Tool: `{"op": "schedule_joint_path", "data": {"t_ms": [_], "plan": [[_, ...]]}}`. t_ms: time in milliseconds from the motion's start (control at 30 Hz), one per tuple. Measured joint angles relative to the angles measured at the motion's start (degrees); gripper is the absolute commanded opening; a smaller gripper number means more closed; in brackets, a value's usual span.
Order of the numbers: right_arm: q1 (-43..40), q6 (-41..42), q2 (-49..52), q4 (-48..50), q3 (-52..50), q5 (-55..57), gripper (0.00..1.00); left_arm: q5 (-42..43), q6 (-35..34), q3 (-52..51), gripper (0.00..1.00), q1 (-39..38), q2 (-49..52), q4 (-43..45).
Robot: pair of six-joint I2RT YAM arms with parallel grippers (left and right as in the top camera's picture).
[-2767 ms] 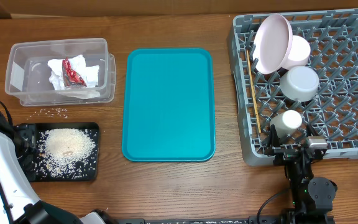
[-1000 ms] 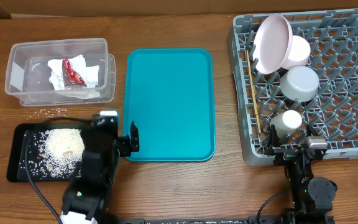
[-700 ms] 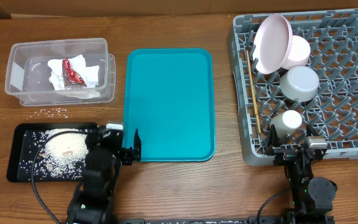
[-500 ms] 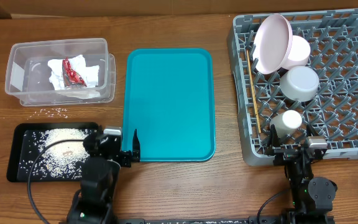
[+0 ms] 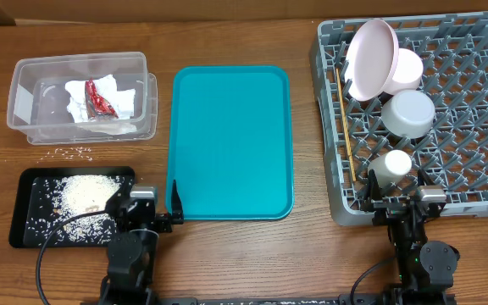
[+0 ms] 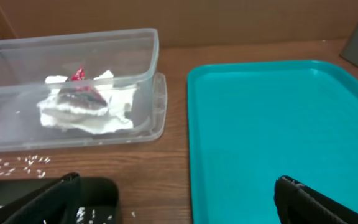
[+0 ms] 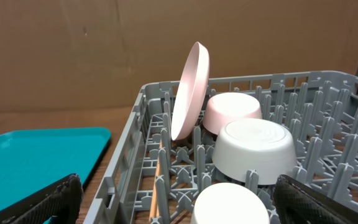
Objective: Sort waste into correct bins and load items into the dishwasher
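The clear tub (image 5: 79, 127) at the far left holds crumpled napkins (image 5: 121, 100) and the red wrapper (image 5: 100, 97). The black tray (image 5: 24, 178) holds a heap of rice (image 5: 87, 196). A few grains (image 5: 70, 152) lie on the table between them. The grey rack (image 5: 473, 127) holds the pink plate (image 5: 369, 58) on edge, the small pink dish (image 5: 409, 69), the bowl (image 5: 409, 113), the cup (image 5: 392, 163) and the chopsticks (image 5: 343, 114). My left gripper (image 5: 146, 202) is open and empty between the black tray and the teal tray. My right gripper (image 5: 396, 196) is open and empty at the rack's front edge.
The teal tray (image 5: 231, 140) lies bare in the middle of the table. In the left wrist view the tub (image 6: 145, 74), teal tray (image 6: 278, 124) and black tray's corner (image 6: 101, 190) lie ahead. The right wrist view shows the plate (image 7: 188, 90), bowl (image 7: 253, 149) and cup (image 7: 229, 202).
My left arm swung from the far left side of the black tray across it to the gap between it and the teal tray. The right arm has not moved.
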Motion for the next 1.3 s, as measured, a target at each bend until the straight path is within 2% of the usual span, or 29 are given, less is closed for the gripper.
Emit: {"op": "schedule_joint_path", "data": {"t_ms": [300, 567, 1300], "plan": [[-0.02, -0.02, 0.00, -0.02, 0.00, 0.02, 1.00, 0.02, 0.00, -0.02, 1.00, 3.15, -6.36, -1.51], [0.00, -0.02, 0.00, -0.02, 0.00, -0.02, 1.00, 1.68, -0.02, 0.00, 1.00, 6.25, -7.80, -1.70], [-0.02, -0.07, 0.00, -0.02, 0.00, 0.00, 1.00, 4.50, -0.02, -0.02, 1.00, 6.51, -10.58, -2.10]]}}
